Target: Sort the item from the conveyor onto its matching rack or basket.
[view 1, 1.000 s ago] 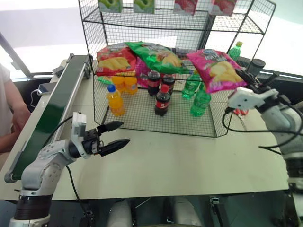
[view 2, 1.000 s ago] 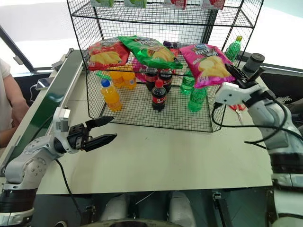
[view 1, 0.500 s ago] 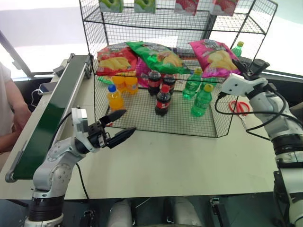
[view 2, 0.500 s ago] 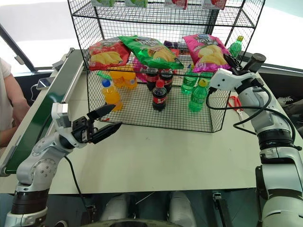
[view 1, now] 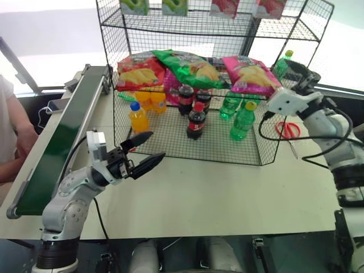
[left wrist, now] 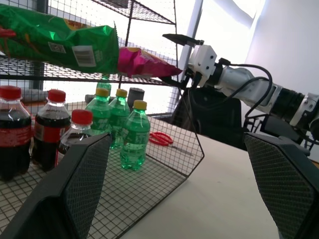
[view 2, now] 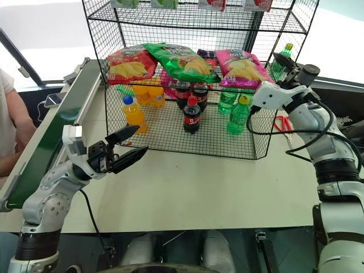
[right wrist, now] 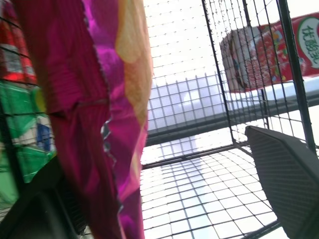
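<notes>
Lying on rack (view 1: 170,85), pink chip bag (view 1: 250,73) just beside open right claw (view 1: 300,74)

A lab mock-shop: wire rack (view 1: 170,34) of snacks beside a conveyor (view 1: 62,136) on a table (view 1: 227,187).

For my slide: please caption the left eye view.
Pink chip bag lies on the wire rack; right gripper open beside it.

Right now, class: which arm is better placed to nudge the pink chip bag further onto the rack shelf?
Right. The right gripper is open beside the pink chip bag on the rack; the left gripper hangs over the table.
</notes>
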